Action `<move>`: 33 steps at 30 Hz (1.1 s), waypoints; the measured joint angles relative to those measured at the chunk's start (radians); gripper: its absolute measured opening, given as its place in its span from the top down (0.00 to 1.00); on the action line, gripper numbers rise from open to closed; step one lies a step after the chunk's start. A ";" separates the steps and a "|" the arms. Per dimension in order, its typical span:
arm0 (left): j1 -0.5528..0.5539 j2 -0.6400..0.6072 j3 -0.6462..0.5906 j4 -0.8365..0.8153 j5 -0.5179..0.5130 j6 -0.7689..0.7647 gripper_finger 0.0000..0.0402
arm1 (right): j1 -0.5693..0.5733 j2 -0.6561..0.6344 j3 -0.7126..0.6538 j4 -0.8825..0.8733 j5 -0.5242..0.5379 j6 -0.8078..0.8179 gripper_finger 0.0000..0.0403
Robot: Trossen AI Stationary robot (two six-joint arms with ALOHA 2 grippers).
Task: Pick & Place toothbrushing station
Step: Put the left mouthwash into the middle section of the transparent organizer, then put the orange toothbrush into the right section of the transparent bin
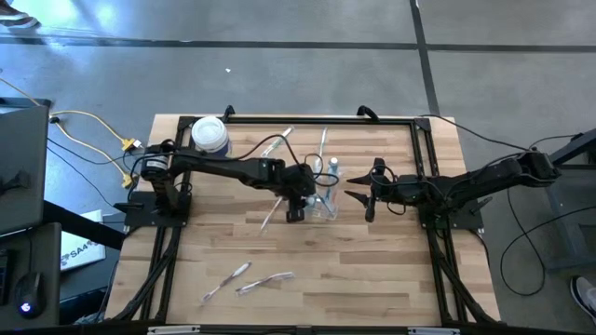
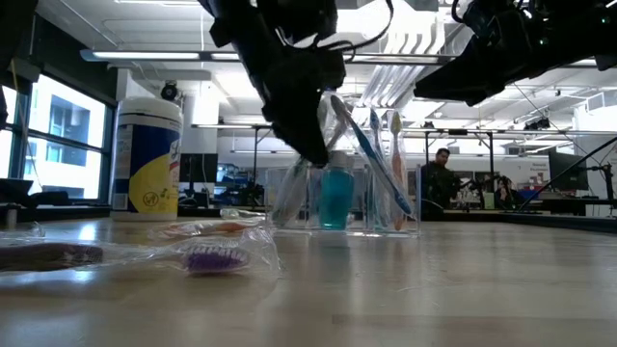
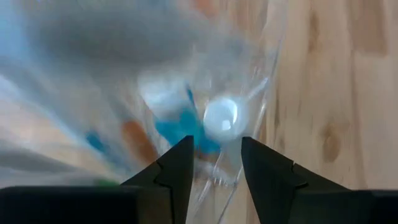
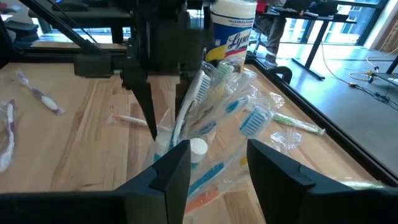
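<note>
Your left tool [image 1: 296,210] hangs directly over the toothbrushing station [image 1: 324,200], a clear boxy holder standing upright near the middle of the tabletop [image 1: 372,270], packed with wrapped toothbrushes [image 4: 252,121] and a small blue bottle [image 2: 335,196]. In the left wrist view its two fingers [image 3: 177,171] stand apart with a gap between them, and nothing is pinched there; the low view shows the tool down at the holder's top among the brush heads. Whether a finger touches the clear wall I can't quite tell, since the plastic nearly vanishes against the wood.

Your right tool [image 1: 361,199] waits just beside the station on its other side, fingers [image 4: 171,171] spread and empty, aimed at the brushes.

To do this step well, come straight up with the left tool, not sideways: the brushes lean out of the holder and a sideways drag would probably tip the light box or flick a brush out. If you mean to grasp the station, I'd judge the wall a better place than the loose brushes, and close slowly, because clear plastic slips.

Around it, loose wrapped toothbrushes [image 1: 240,277] lie on the near part of the wooden tabletop and others beyond the station. A white wipes tub [image 1: 209,134] with a yellow label stands at the far left corner. Past the tabletop is an open workshop with benches, and a person [image 2: 439,178] in the background.
</note>
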 joint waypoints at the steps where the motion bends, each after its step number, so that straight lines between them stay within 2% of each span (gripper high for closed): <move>1: 0.000 0.001 -0.001 -0.002 0.000 0.000 0.67 | 0.000 0.000 0.000 0.001 0.000 0.000 0.63; 33: -0.002 -0.063 0.003 -0.057 -0.013 -0.004 0.66 | 0.000 0.000 0.000 0.002 0.000 0.003 0.63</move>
